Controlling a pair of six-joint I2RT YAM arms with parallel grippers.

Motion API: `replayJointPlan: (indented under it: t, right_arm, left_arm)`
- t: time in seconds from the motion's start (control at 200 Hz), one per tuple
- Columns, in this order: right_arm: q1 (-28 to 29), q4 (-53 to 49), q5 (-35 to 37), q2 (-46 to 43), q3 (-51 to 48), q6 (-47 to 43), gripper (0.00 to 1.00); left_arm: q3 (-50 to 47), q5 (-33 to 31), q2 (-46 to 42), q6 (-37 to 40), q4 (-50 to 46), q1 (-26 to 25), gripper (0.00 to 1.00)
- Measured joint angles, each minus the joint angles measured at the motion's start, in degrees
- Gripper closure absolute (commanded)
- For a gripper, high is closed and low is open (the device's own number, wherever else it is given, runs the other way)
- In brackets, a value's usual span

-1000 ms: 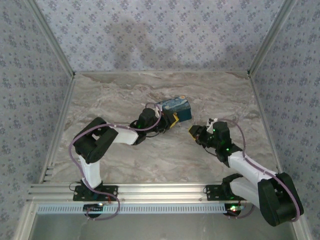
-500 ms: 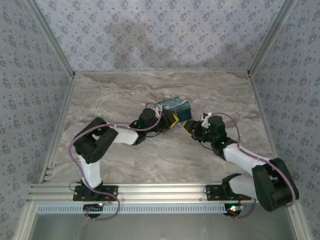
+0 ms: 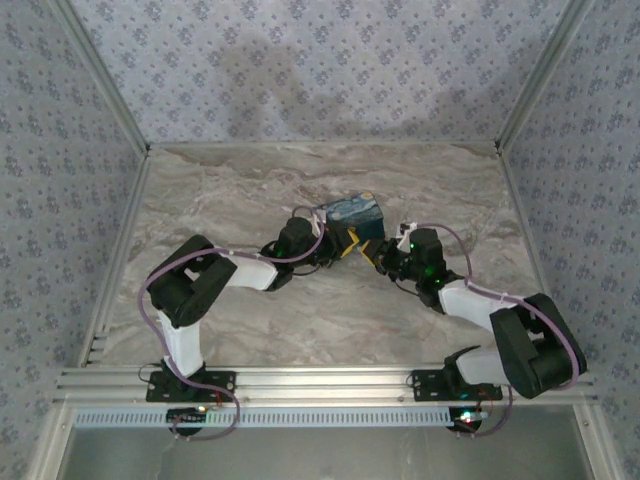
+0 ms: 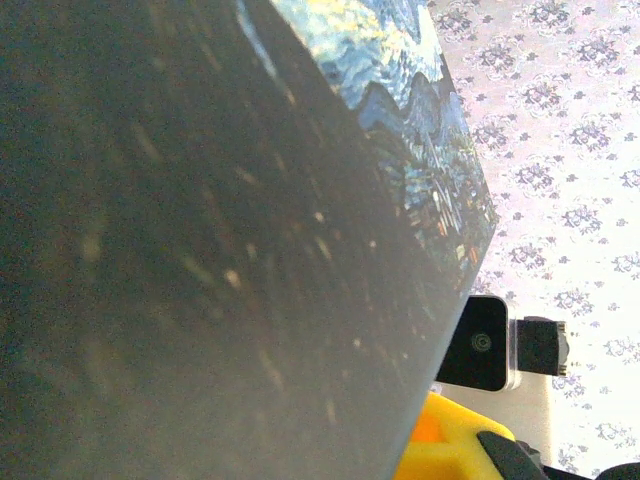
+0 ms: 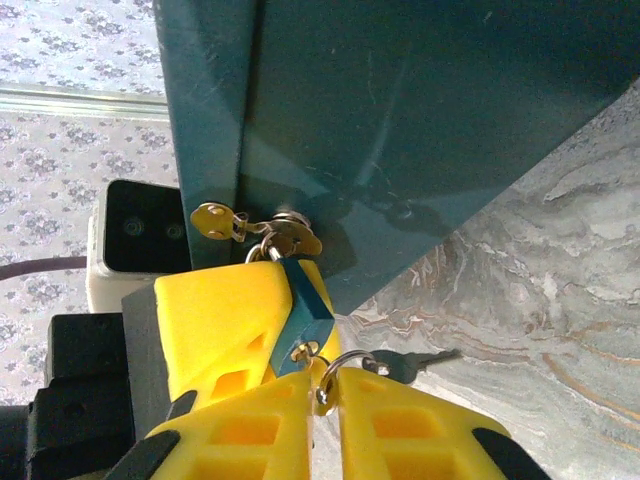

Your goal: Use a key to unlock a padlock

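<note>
The small blue padlock (image 5: 306, 305) hangs tilted from the brass hasp (image 5: 260, 228) of the night-sky printed box (image 3: 352, 214). My right gripper (image 5: 322, 378) sits just under it, its yellow fingers closing on the key (image 5: 304, 349) at the padlock's bottom. A key ring (image 5: 338, 368) and a second key (image 5: 408, 364) dangle from the key. My left gripper (image 3: 343, 243) is at the box's front. One of its yellow fingers (image 5: 215, 320) lies against the padlock's back. The box hides its jaws in the left wrist view.
The box's dark wall (image 4: 200, 250) sits right against the left wrist camera. Both arms meet at the middle of the marble table (image 3: 230, 190). Patterned walls (image 3: 320, 70) close off the back and both sides.
My right arm has shifted a little left at the box's front, and its fingers are closing on the key. The left arm and the box have not moved.
</note>
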Motion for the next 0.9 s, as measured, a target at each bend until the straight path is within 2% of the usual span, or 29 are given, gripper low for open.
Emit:
replayJointPlan:
  t: [0.135,0.28,0.41,0.555,0.899]
  right_arm:
    - [0.0,0.7,0.1,0.8,0.1,0.4,0.95]
    - [0.0,1.7,0.2,2.2,0.8,0.8,0.96]
    - [0.0,1.6,0.2,2.7,1.2,0.9,0.87]
    - [0.4,-0.1,0.1,2.4,1.8,-0.1,0.69]
    - [-1.7,-18.4,-1.3,-10.6,1.9,-8.2,0.64]
  left_arm:
    - [0.0,-0.4,0.0,-0.4,0.0,0.0,1.00]
    - [0.0,-1.6,0.0,-0.4,0.0,0.0,1.00]
    - [0.0,-2.2,0.0,-0.4,0.0,0.0,1.00]
    - [0.0,-1.3,-0.3,-0.4,-0.3,-0.3,1.00]
    - [0.0,-0.5,-4.2,1.8,-8.1,0.0,1.00]
